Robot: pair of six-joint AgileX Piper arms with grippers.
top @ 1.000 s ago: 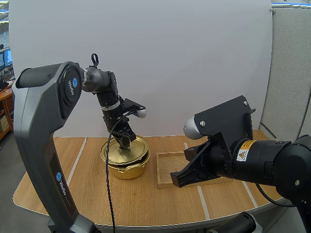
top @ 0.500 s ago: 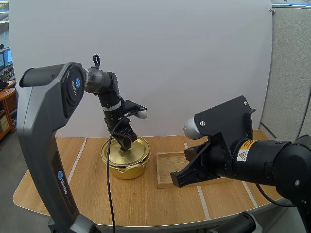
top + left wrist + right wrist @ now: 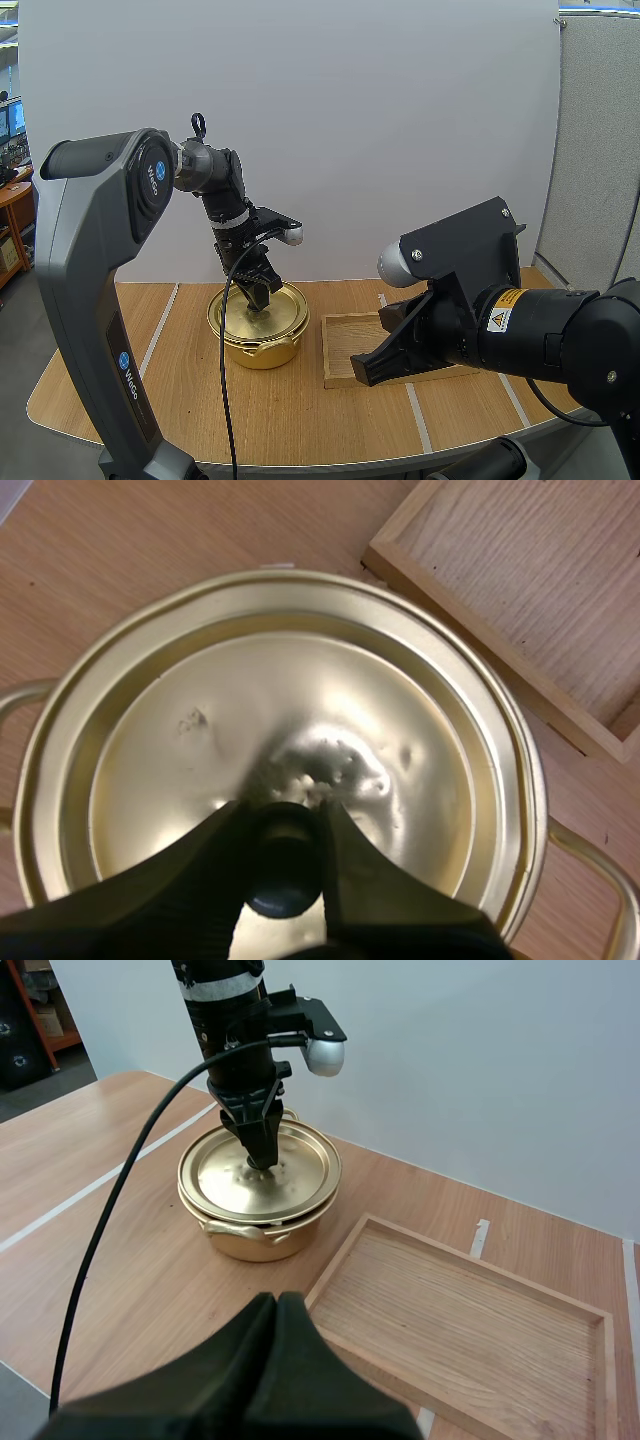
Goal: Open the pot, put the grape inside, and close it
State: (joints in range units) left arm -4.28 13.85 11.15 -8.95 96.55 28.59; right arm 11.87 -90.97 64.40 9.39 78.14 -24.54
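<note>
A golden pot (image 3: 255, 348) stands on the table at the left, its golden lid (image 3: 235, 318) lying on the rim. From above, my left gripper (image 3: 262, 298) comes down on the lid's centre. In the left wrist view its fingertips (image 3: 283, 825) are shut on the lid's black knob (image 3: 283, 885), with the lid (image 3: 300, 700) spread beneath. The right wrist view has the pot (image 3: 255, 1242) and lid (image 3: 295, 1175) ahead, with my left gripper (image 3: 262, 1155) on the knob. My right gripper (image 3: 275, 1305) is shut on nothing and hovers over the table's near side (image 3: 365, 370).
A shallow wooden tray (image 3: 345, 335) lies just right of the pot with nothing in it; its corner (image 3: 520, 610) comes close to the pot's rim. My right arm hangs over the tray's (image 3: 470, 1320) near edge. Bare wooden table lies in front of the pot.
My left gripper has sunk slightly with the lid, which was tipped up at its right edge and now lies flatter on the pot. The right arm has not moved.
</note>
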